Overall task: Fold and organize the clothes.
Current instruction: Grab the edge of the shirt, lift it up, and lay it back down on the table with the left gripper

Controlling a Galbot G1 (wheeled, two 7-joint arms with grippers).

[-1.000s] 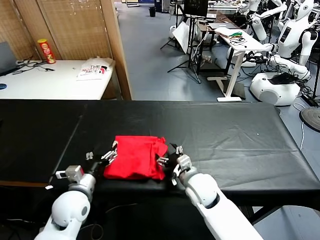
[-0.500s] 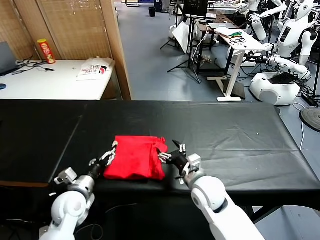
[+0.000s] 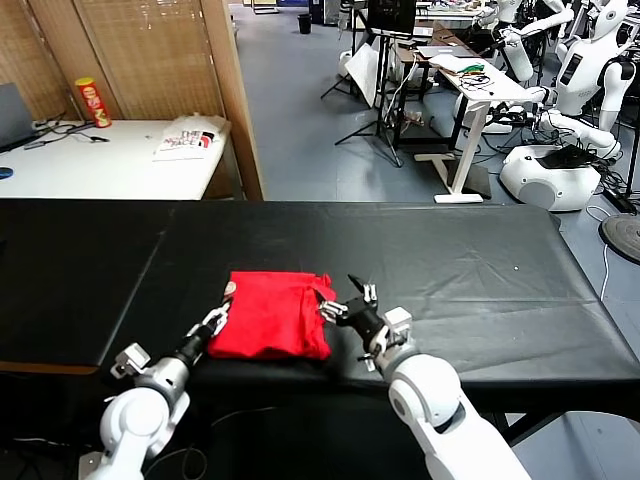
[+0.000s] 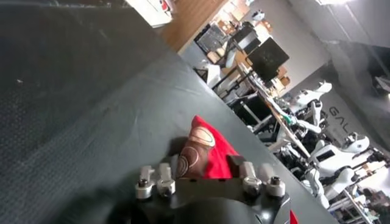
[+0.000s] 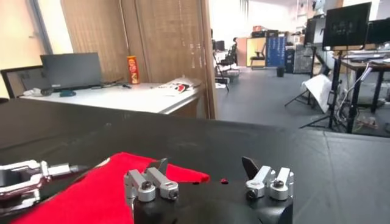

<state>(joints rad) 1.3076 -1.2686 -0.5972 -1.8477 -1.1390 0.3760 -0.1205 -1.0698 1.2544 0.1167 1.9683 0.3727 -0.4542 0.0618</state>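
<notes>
Now left gripper [image 3: 217, 319] jaws are closing on T-shirt [image 3: 268, 314] edge; right gripper [image 3: 347, 302], jaws spread, is sitting beside opp. edge. Grip both sides evenly so cloth isn't bunching on table [image 3: 480, 270].

Both arms are showing smooth white rounded shells. The left gripper [image 3: 214, 321] and right gripper [image 3: 345, 298] are displaying black bodies, silver finger links and visible screw heads.

A robotics lab: white humanoid robots [image 3: 585, 60], cluttered desks [image 3: 470, 75], monitor on stand [image 3: 391, 15], black-covered worktable [image 3: 480, 270].
</notes>
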